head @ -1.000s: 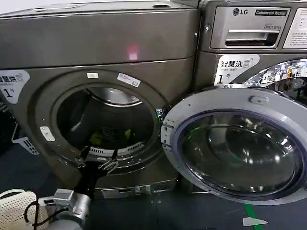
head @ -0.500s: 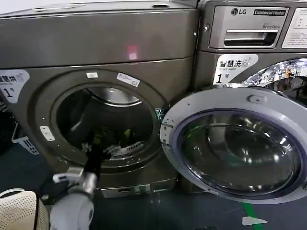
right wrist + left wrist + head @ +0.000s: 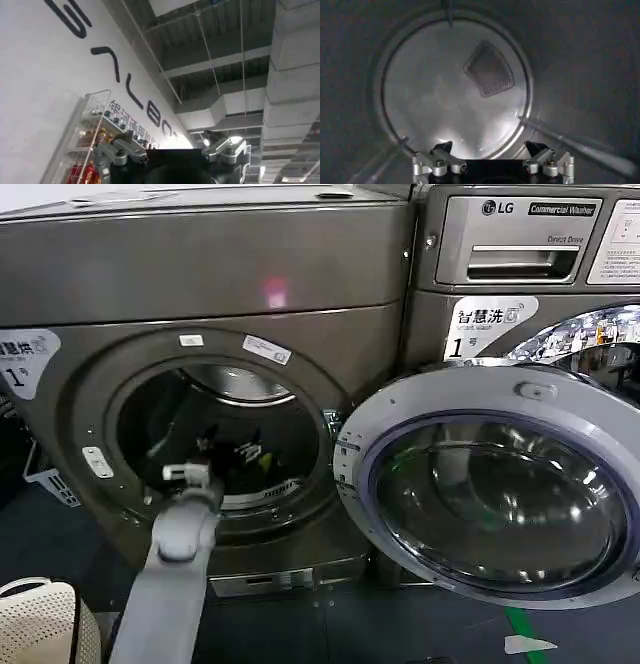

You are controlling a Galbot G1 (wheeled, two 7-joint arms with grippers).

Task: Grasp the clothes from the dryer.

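- The dryer stands with its door swung open at 3 o'clock; nothing is grasped yet.
- The left gripper, jaws spread and empty, is now inside the drum; a second ago it hung at the lower rim.
- The clothes lie low in the drum, at 3 o'clock of the wrist.
- The right gripper is parked, pointing at the ceiling, jaws apart.

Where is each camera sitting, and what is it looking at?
Head view: up on the robot's head, looking forward and down at the dryer with its door open; the left arm reaches into the drum, left gripper near the clothes.
Left wrist view: on the left wrist, inside the drum, facing its back wall; the left gripper shows, open.
Right wrist view: on the right wrist, facing up at a wall and ceiling; the right gripper shows.
Shared: the head and left wrist views both see the drum and the left gripper.
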